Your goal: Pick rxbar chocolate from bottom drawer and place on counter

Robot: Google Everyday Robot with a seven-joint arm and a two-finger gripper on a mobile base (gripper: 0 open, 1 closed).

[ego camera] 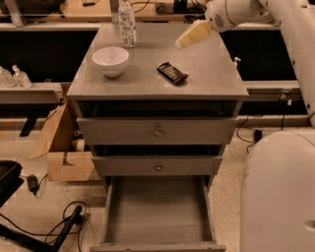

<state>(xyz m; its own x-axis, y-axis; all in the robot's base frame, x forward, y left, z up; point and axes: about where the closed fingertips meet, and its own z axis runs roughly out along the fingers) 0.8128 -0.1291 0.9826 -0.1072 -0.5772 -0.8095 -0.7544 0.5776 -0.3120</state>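
- The rxbar chocolate [172, 73] lies flat on the grey worktop [206, 81], right of centre and turned at a slant. It is a small black wrapper with pale stripes across it.
- The gripper [184, 40] hangs over the back right part of the worktop, pointing down and to the left. It sits above and a little behind the bar, clearly apart from it.
- From where I stand the gripper reads as one pale tan wedge, and I cannot tell whether it is wide or narrow.
- The white arm [236, 12] reaches in from the upper right, and the robot's big white body [278, 197] fills the lower right corner.
- A white bowl [110, 60] stands on the left side of the worktop, well apart from the bar.
- A clear plastic bottle [127, 22] stands upright behind the bowl, near the back edge.
- The bottom drawer [157, 216] is pulled out towards me, its flat grey floor in full view.
- Above it the two drawer fronts [157, 132] sit one over the other, each with a round metal knob.
- A cardboard box [66, 160] leans beside the cabinet on the left, with black cables [59, 221] on the floor in front.
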